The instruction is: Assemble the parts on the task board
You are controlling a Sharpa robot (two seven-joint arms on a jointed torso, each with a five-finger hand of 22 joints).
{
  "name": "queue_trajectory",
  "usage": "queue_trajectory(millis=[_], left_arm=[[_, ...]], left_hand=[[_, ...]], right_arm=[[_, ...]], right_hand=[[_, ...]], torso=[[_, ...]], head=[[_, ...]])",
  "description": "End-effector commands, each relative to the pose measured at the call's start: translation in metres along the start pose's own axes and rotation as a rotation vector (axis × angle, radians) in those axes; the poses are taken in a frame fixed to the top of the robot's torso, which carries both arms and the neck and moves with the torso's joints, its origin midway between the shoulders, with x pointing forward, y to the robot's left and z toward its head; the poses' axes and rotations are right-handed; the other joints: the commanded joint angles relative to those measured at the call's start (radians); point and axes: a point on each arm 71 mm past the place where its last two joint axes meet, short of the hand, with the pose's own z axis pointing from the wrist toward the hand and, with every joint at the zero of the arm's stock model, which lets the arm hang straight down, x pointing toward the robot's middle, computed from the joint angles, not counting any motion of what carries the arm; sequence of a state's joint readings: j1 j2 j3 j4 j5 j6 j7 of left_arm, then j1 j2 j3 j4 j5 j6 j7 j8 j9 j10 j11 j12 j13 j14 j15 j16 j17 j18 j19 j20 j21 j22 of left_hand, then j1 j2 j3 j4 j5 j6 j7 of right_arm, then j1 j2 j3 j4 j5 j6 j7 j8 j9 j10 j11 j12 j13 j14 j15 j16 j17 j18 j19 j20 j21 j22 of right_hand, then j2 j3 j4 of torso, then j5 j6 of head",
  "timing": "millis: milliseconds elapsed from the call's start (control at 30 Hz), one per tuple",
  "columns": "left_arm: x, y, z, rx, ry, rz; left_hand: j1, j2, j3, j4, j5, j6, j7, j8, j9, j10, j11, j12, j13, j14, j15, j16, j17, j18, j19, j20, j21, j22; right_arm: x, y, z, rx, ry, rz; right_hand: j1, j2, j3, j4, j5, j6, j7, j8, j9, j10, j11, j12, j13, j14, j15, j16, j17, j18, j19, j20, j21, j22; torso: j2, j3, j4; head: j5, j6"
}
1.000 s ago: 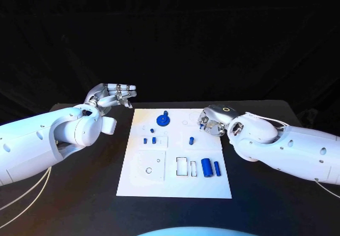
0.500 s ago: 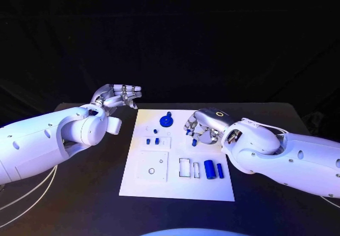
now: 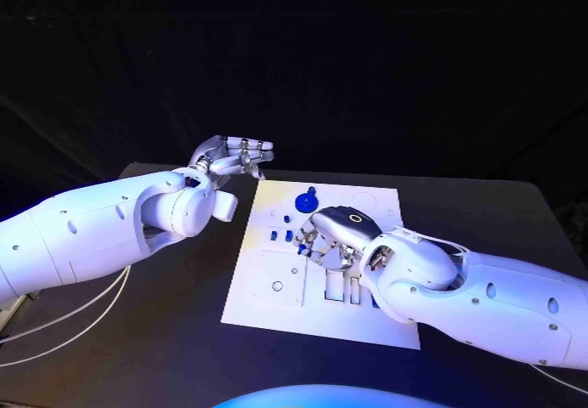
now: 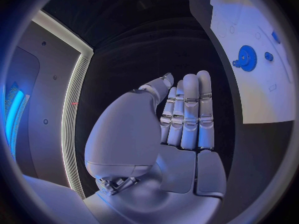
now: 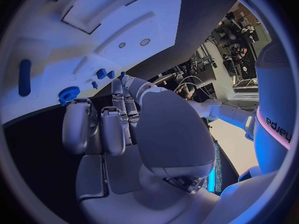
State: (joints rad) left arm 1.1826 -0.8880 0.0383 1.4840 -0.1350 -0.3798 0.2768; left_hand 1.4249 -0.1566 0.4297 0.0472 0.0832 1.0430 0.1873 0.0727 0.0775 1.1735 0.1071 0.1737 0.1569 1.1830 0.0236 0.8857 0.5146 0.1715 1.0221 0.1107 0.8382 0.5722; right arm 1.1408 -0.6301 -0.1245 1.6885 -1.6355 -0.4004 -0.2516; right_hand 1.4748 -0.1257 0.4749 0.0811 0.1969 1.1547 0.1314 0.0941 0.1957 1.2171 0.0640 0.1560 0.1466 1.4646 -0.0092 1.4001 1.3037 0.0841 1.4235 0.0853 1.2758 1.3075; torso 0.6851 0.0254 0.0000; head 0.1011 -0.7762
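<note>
- At the lower middle of the head view, the near end of the board (image 3: 282, 319) lies flat on the black table (image 3: 147, 357), its pale recesses showing bare there; I judge most seats still wait for parts.
- Just above that, at centre frame, the right hand (image 3: 329, 240) hangs over the middle of the board with its fingers curled downward. It hides what is under it, but it grips a small blue peg between its fingertips. The pose reads as carrying a small piece, which fits having picked one up to seat it.
- In the right wrist view the board's far stretch shows beyond the fingers (image 5: 93, 127): a long peg (image 5: 25, 77) lies alone, and a cluster of small pegs (image 5: 102, 74) sits near the fingertips.
- Small pegs also show at the hand's left edge in the head view.
- Further up the board, the gear (image 3: 307, 202) rests near the far edge, apart from the right hand.
- At the upper left, the left hand (image 3: 233, 157) is off the board, raised beside its far corner, fingers together and loosely bent, holding nothing. It seems parked clear so the right arm has room.
</note>
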Motion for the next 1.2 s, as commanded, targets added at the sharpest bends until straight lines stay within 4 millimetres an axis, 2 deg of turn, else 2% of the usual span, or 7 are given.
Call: queue_trajectory(millis=[33, 233, 533, 833, 967, 1200], left_arm=[[0.005, -0.001, 0.000, 0.004, 0.021, -0.013], [0.008, -0.002, 0.000, 0.007, 0.019, -0.028], [0.009, -0.002, -0.001, 0.011, 0.015, -0.034], [0.009, -0.002, -0.001, 0.010, 0.018, -0.036], [0.010, -0.002, -0.001, 0.008, 0.028, -0.039], [0.011, -0.002, -0.001, 0.004, 0.036, -0.041]], left_hand=[[0.001, 0.002, -0.004, -0.003, 0.000, -0.008, -0.002, -0.002, -0.001, -0.009, -0.002, 0.000, 0.001, -0.003, 0.001, -0.004, -0.001, 0.012, 0.007, 0.002, -0.005, -0.002], [-0.011, 0.003, -0.010, 0.003, -0.001, -0.011, -0.001, -0.001, -0.002, -0.013, 0.000, 0.002, 0.001, -0.005, 0.004, -0.004, -0.002, 0.012, 0.006, 0.005, -0.010, -0.005], [-0.037, 0.003, -0.027, 0.018, -0.003, -0.017, 0.000, 0.002, -0.003, -0.020, 0.002, 0.006, 0.003, -0.006, 0.007, -0.002, -0.004, 0.012, 0.006, 0.010, -0.020, -0.012], [-0.039, 0.003, -0.029, 0.019, -0.003, -0.018, 0.000, 0.002, -0.003, -0.021, 0.002, 0.007, 0.003, -0.007, 0.008, -0.002, -0.004, 0.012, 0.007, 0.010, -0.021, -0.013], [-0.040, 0.003, -0.031, 0.020, -0.003, -0.019, 0.000, 0.002, -0.003, -0.023, 0.003, 0.007, 0.003, -0.007, 0.008, -0.002, -0.004, 0.012, 0.007, 0.010, -0.023, -0.014], [-0.042, 0.002, -0.034, 0.021, -0.003, -0.021, 0.000, 0.002, -0.003, -0.025, 0.003, 0.007, 0.004, -0.007, 0.008, -0.002, -0.004, 0.013, 0.008, 0.011, -0.025, -0.015]], right_arm=[[0.008, 0.002, 0.002, -0.020, 0.025, 0.004], [0.022, 0.005, 0.008, -0.017, 0.053, 0.011], [0.032, 0.002, 0.009, -0.002, 0.072, 0.012], [0.038, -0.002, 0.010, 0.015, 0.101, 0.004], [0.039, -0.004, 0.010, 0.026, 0.109, -0.002], [0.041, -0.005, 0.011, 0.037, 0.115, -0.009]], right_hand=[[-0.010, 0.003, 0.001, -0.004, 0.005, 0.003, -0.001, 0.001, 0.001, 0.008, -0.004, -0.004, 0.000, 0.055, -0.009, 0.001, -0.001, -0.019, 0.006, 0.001, -0.001, 0.105], [-0.013, 0.003, 0.001, -0.005, 0.006, 0.002, -0.001, 0.001, 0.001, 0.007, -0.003, -0.005, 0.000, 0.055, -0.009, 0.001, -0.001, -0.018, 0.005, 0.001, -0.002, 0.105], [-0.015, 0.003, 0.001, -0.006, 0.007, 0.002, 0.000, 0.000, 0.001, 0.007, -0.003, -0.005, 0.000, 0.055, -0.008, 0.000, -0.002, -0.018, 0.005, 0.001, -0.003, 0.104], [-0.017, 0.004, 0.001, -0.007, 0.009, 0.002, 0.000, 0.000, 0.001, 0.008, -0.003, -0.006, 0.000, 0.055, -0.008, 0.000, -0.002, -0.018, 0.005, 0.001, -0.003, 0.105], [-0.017, 0.005, 0.001, -0.007, 0.009, 0.002, 0.000, 0.000, 0.001, 0.008, -0.003, -0.006, 0.000, 0.055, -0.008, 0.000, -0.002, -0.018, 0.005, 0.001, -0.003, 0.105], [-0.019, 0.005, 0.001, -0.008, 0.010, 0.002, 0.000, 0.000, 0.002, 0.008, -0.003, -0.006, 0.000, 0.055, -0.008, 0.000, -0.003, -0.018, 0.004, 0.001, -0.004, 0.104]], torso=[[0.001, -0.0004, 0.0005], [0.001, -0.0001, -0.0008], [0.001, -0.0002, -0.0003], [0.000, 0.0000, -0.0012], [0.000, 0.0000, -0.0004], [0.000, 0.0005, -0.0006]], head=[[0.012, -0.006], [0.028, -0.016], [0.040, -0.032], [0.046, -0.040], [0.037, -0.039], [0.036, -0.037]])
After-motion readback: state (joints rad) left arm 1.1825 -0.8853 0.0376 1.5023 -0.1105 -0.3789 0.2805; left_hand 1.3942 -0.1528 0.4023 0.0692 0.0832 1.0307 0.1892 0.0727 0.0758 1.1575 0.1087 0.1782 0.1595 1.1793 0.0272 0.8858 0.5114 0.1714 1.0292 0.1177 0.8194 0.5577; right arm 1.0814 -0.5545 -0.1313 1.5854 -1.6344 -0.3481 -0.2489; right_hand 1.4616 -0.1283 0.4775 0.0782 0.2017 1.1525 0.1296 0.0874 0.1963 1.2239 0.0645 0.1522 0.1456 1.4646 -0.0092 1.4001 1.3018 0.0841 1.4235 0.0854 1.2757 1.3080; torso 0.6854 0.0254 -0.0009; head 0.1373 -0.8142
